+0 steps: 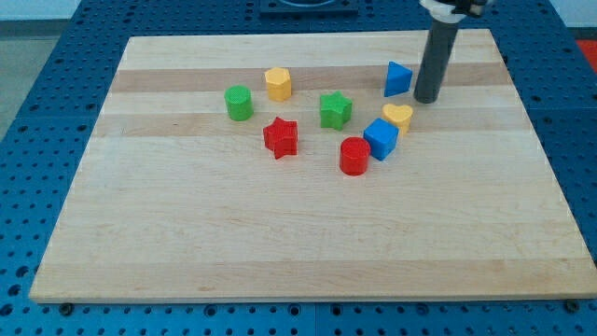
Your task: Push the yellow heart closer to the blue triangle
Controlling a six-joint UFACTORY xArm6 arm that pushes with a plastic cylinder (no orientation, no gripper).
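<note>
Filling most of the view, a pale wooden board (298, 233) lies on a blue perforated table (56, 84) (the holes run in a regular grid). Everything below is placed from the blue triangle (398, 79). My tip (426, 99), a bare rod end holding nothing, stands just to its right. The blue cube (381, 138) sits below it, touching the yellow heart (398, 117), which lies near the triangle's lower edge. A red cylinder (354, 156) is lower left; a green star (335, 109), red star (280, 137), yellow hexagon (278, 83) and green cylinder (239, 103) spread leftward.
</note>
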